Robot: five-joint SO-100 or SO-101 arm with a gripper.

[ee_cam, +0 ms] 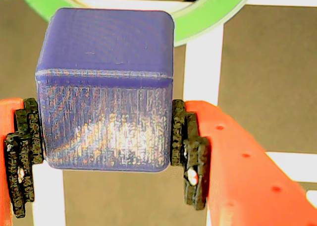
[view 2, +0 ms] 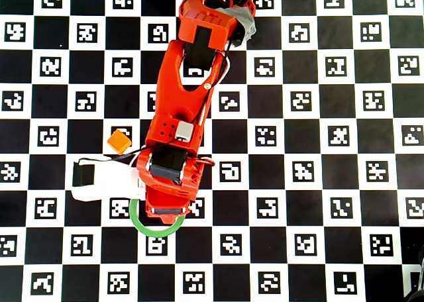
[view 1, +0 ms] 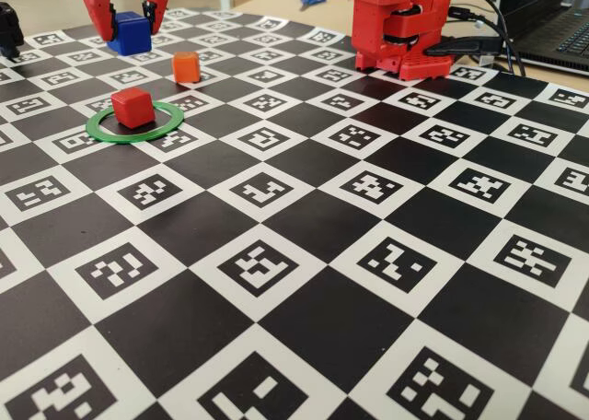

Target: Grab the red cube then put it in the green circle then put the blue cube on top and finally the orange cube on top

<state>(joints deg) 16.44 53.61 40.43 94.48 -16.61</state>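
In the fixed view, start at the far left and you see the gripper point(view 1: 129, 24) reaching down from the top edge, its two red plastic fingers tapering on either side of the blue cube point(view 1: 128, 33). The cube is matte, with softly rounded edges; whether it rests on the board or hangs just above it, you cannot tell from here.

A little to the right and nearer the camera lies the green circle point(view 1: 104, 131) — a thin, flat, glossy ring on the checkerboard mat point(view 1: 304, 319). The red cube point(view 1: 133, 107) sits inside it, towards the ring's far side, slightly turned. Right of that and further back, the orange cube point(view 1: 186, 66) stands alone on the mat, apart from both the ring and the blue cube. Further right, the arm's red base point(view 1: 402, 24) stands at the back edge.

The wrist view settles the grip: the rough black pads point(ee_cam: 182, 137) press against both side faces of the blue cube point(ee_cam: 106, 87), whose faces show fine printed layer lines. So the claw is clenched on the blue cube. An arc of the green circle point(ee_cam: 213, 18) curves beyond it.

From overhead, the orange cube point(view 2: 119, 142) lies left of the arm point(view 2: 185, 116), which covers most of the green circle point(view 2: 154, 230) — only its lower arc shows.
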